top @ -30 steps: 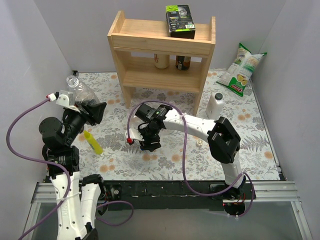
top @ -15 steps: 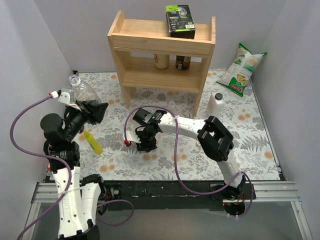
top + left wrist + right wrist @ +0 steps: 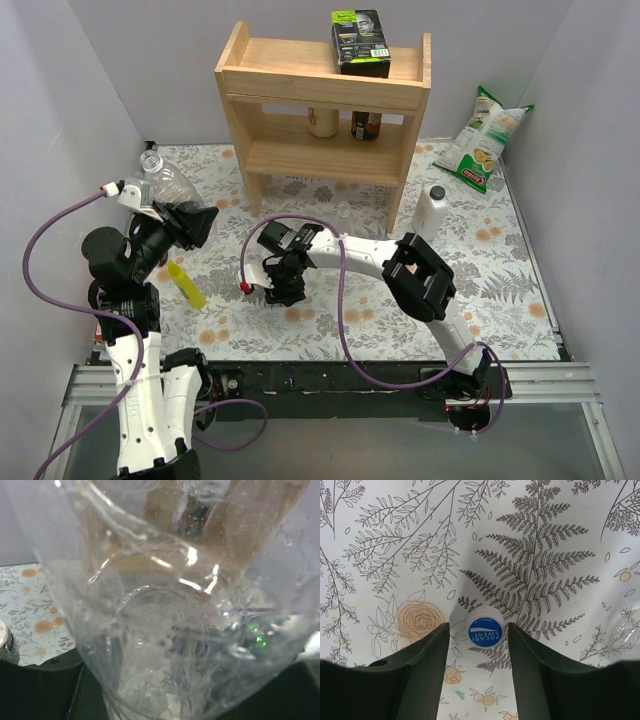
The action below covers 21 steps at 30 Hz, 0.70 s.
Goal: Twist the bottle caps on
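Straddling the blue cap (image 3: 485,631) on the floral mat (image 3: 395,530) with the right gripper (image 3: 479,636), jaws parted around it; clamping the clear bottle (image 3: 167,184) in the left gripper (image 3: 186,222), near the left wall.

the bottle (image 3: 175,605) is thin clear plastic, glossy and creased, with fine droplets on its wall. the cap (image 3: 485,631) is smooth plastic, with a printed blue top and a white rim. the fingers (image 3: 420,680) of the right gripper (image 3: 479,627) look like dark matt plastic. the table cover (image 3: 560,540) is a matt floral-printed sheet, slightly puckered. the shelf (image 3: 325,90) is pale bare wood; the snack bag (image 3: 487,140) is glossy film.
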Tool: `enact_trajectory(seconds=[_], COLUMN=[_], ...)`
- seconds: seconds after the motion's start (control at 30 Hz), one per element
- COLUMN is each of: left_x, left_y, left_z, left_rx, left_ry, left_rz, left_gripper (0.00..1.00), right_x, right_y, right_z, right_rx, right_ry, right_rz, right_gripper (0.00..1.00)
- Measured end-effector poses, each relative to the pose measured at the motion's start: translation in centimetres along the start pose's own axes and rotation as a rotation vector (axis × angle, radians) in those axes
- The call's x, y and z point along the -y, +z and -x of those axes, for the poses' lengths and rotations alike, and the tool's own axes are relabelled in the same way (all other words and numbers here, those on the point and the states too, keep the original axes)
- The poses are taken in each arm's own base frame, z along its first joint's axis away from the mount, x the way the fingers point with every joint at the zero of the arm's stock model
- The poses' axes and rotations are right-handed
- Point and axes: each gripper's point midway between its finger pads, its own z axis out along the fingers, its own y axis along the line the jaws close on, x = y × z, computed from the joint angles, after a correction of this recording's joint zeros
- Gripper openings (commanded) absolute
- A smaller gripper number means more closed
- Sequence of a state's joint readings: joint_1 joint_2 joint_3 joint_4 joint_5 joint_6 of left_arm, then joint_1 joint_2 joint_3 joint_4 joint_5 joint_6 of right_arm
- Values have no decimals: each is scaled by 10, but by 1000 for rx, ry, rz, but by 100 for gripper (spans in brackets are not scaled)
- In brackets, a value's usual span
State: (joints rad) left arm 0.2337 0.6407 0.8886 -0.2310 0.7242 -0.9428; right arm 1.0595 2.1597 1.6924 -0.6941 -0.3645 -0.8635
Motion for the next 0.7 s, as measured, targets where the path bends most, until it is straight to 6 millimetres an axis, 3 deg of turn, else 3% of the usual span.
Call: enact_trajectory(seconds=[0.3, 0.7], left_x=[-2, -2], left_y=[3, 7], left_z=[-5, -15], left_rx=[-8, -19], left_ry=[-12, -2], left_rz=[-10, -50], left_gripper=[11, 13], right_x=[-1, 1], right_y=[3, 3], right_z=[-2, -3], right_rx=[-6, -23], right_ry=[19, 29], right_rz=[2, -16], right_gripper=[52, 32])
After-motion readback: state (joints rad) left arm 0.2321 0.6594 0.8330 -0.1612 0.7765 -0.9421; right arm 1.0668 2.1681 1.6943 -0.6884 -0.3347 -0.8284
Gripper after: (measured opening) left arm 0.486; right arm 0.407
